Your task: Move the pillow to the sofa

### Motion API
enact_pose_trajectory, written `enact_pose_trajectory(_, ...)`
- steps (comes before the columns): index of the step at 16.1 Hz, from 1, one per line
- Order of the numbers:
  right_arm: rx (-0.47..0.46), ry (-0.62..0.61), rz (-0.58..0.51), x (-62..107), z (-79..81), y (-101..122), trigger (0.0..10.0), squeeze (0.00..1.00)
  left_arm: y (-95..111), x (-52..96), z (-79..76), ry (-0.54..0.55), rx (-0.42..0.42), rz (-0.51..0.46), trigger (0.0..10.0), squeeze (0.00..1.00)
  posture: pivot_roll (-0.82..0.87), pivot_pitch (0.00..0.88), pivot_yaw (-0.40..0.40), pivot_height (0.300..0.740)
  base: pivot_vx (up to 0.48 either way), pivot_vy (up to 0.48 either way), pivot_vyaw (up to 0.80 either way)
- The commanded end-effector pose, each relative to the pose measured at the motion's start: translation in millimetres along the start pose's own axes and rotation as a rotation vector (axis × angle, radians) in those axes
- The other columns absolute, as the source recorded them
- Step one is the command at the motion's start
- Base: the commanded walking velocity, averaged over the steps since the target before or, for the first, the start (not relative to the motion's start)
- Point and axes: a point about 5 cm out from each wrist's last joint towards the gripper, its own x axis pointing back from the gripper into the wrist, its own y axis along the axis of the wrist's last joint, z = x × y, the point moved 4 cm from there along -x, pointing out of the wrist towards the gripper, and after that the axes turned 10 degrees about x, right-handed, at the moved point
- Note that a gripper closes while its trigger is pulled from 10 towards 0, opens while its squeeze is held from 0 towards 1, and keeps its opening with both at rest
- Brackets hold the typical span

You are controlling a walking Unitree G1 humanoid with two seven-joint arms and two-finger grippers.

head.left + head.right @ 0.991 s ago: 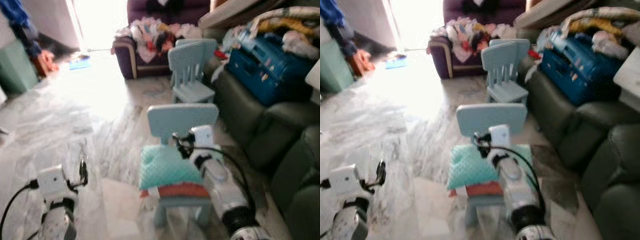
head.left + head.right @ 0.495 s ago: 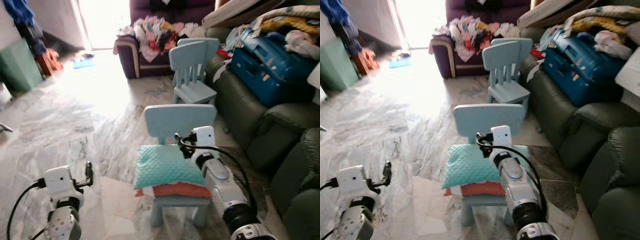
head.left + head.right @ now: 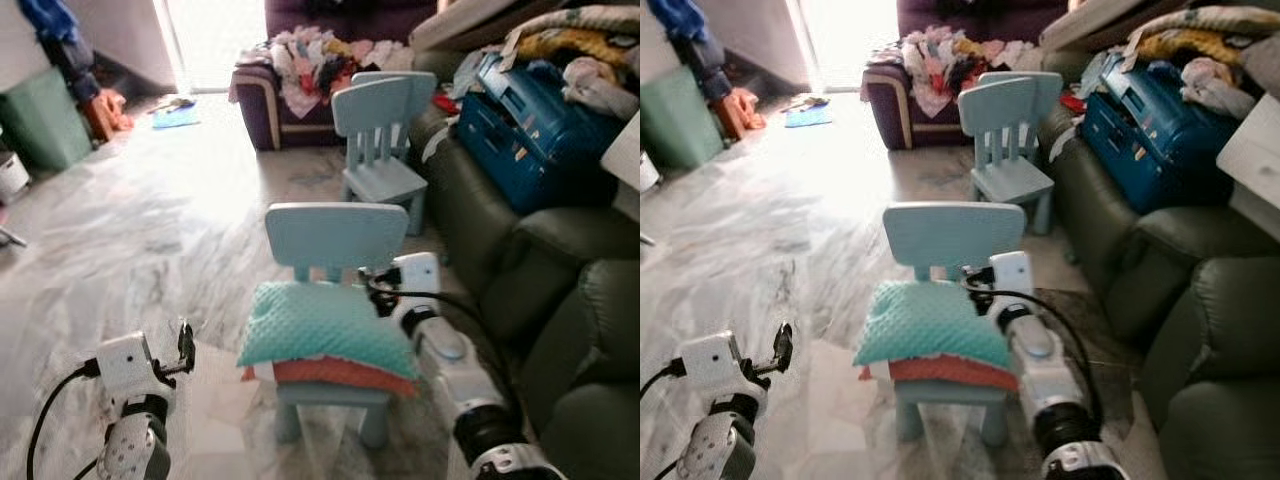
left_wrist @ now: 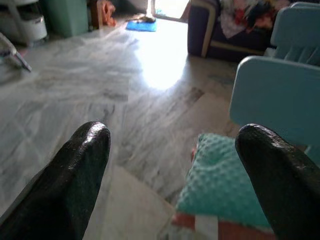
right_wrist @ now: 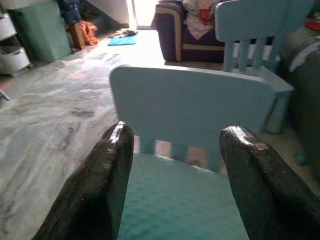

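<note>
The whole view has shifted since a second ago and has sharpened, so the camera has moved: the robot has moved sideways relative to the near chair, whose seat now sits slightly higher and nearer the middle of the head views. The things themselves lie as they did; I judge this a change of position, with no grasp yet begun.

On the left, the left tool (image 3: 184, 345) hovers low over the marble floor (image 3: 130, 230), fingers spread wide with nothing between them, well apart from the chair. Between it and the chair the floor gives open room.

In the middle, the teal pillow (image 3: 325, 328) lies on the seat of the light-blue child's chair (image 3: 336, 237), stacked on an orange cushion (image 3: 340, 372) and overhanging the seat's front edge.

The right tool (image 5: 175, 165) hangs at the pillow's right rear corner, just before the chair back, fingers apart and empty.

To the right, the dark green sofa (image 3: 560, 260) stands near, its far seat loaded with a blue suitcase (image 3: 530, 140); the nearer cushions look free. The gap between chair and sofa is narrow.
</note>
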Motion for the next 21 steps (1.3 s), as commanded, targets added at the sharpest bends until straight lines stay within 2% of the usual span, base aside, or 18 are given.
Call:
enact_pose_trajectory(1, 0.001, 0.025, -0.013, -3.0, 8.2, 4, 10.0, 0.0, 1, -0.8, 5.3, 0.004, -0.006, 0.003, 10.0, 0.0, -0.07, 0.0, 0.03, 0.74, 0.0, 0.0, 0.0)
enact_pose_trajectory(5, 0.002, 0.028, -0.013, -3.8, 8.9, 4, 10.0, 0.0, -5, -3.0, 1.9, -0.023, -0.006, 0.037, 10.0, 0.0, -0.06, 0.0, 0.03, 0.74, 0.0, 0.0, 0.0)
enact_pose_trajectory(7, 0.0, 0.019, -0.012, -3.3, 7.1, 4, 10.0, 0.0, -15, -3.4, -5.1, -0.079, 0.012, 0.098, 10.0, 0.0, -0.06, 0.0, 0.026, 0.74, 0.0, 0.0, 0.0)
enact_pose_trajectory(9, -0.007, -0.009, -0.001, -0.5, 0.2, -1, 10.0, 0.0, -24, -4.7, -26.9, -0.217, -0.01, 0.172, 10.0, 0.0, -0.06, 0.0, 0.03, 0.74, 0.0, 0.0, 0.0)
enact_pose_trajectory(10, -0.019, -0.015, 0.008, 0.1, -0.8, -3, 10.0, 0.0, -25, -5.3, -34.1, -0.253, -0.008, 0.183, 10.0, 0.0, -0.06, 0.0, 0.031, 0.74, 0.0, 0.0, 0.0)
enact_pose_trajectory(11, -0.023, -0.018, 0.011, 0.4, -1.1, -4, 10.0, 0.0, -26, -5.7, -38.8, -0.277, -0.01, 0.19, 10.0, 0.0, -0.06, 0.0, 0.034, 0.74, 0.0, 0.0, 0.0)
enact_pose_trajectory(12, -0.019, -0.015, 0.007, 0.6, 0.0, -3, 10.0, 0.0, -28, -5.6, -50.8, -0.335, -0.039, 0.198, 10.0, 0.0, -0.07, 0.0, 0.038, 0.74, 0.0, 0.0, 0.0)
enact_pose_trajectory(16, -0.021, -0.014, 0.013, 0.7, 0.1, -4, 10.0, 0.0, -30, -4.1, -53.7, -0.361, -0.048, 0.209, 10.0, 0.0, -0.06, 0.0, 0.038, 0.74, 0.0, 0.0, 0.0)
enact_pose_trajectory(21, -0.027, -0.021, 0.016, 1.1, -1.2, -5, 10.0, 0.0, -23, -10.3, -70.4, -0.427, -0.098, 0.178, 10.0, 0.0, -0.07, 0.0, 0.045, 0.74, 0.0, 0.0, 0.0)
